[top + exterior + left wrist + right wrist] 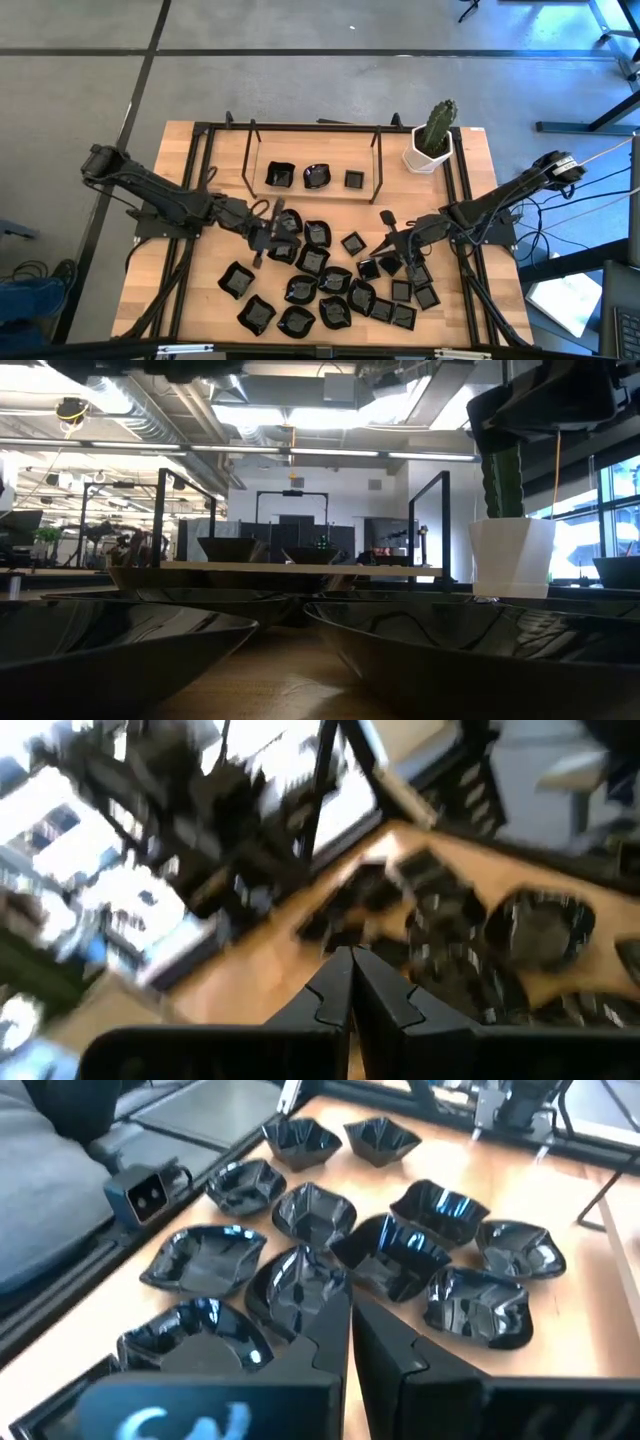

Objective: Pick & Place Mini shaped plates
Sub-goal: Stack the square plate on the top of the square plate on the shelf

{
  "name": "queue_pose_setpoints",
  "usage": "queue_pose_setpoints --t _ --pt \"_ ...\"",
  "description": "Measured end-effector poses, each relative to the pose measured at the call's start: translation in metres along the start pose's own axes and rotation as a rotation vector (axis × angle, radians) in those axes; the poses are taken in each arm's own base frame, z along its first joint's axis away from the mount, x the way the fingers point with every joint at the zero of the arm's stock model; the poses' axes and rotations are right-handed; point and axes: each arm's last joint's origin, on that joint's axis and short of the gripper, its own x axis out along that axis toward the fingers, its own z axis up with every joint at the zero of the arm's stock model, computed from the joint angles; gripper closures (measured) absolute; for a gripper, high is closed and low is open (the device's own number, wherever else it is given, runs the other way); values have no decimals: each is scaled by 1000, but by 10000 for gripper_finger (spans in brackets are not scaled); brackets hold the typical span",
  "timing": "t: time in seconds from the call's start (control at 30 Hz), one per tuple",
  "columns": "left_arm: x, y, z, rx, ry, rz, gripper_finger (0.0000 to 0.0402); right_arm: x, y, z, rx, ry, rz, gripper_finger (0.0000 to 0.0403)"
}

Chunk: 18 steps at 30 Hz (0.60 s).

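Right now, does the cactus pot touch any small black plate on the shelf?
Apart. The high view shows the cactus pot outside the shelf, with bare wood between it and the nearest plate.

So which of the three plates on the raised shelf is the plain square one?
The rightmost plate, nearest the cactus pot; the other two have wavy or rounded rims.

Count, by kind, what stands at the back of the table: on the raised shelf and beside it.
Square mini black plates on the raised shelf: 1
Wavy-rimmed mini black plates on it: 2
White pot with green cactus, beside the shelf: 1
Total: 4
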Motion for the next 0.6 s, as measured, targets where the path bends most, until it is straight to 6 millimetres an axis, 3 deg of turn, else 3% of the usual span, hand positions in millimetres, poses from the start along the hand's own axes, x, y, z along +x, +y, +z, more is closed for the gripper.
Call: queue_pose_setpoints --t 0.2,0.43,0.6 --pt "21 1 -8 -2 -109 -3 398 0 0 3 6 -31 -3 382" --pt "44 17 -21 -62 -21 22 398 0 0 3 -23 -30 -3 382" --pt "57 38 -27 -266 103 29 398 0 0 3 -30 -30 -7 382"
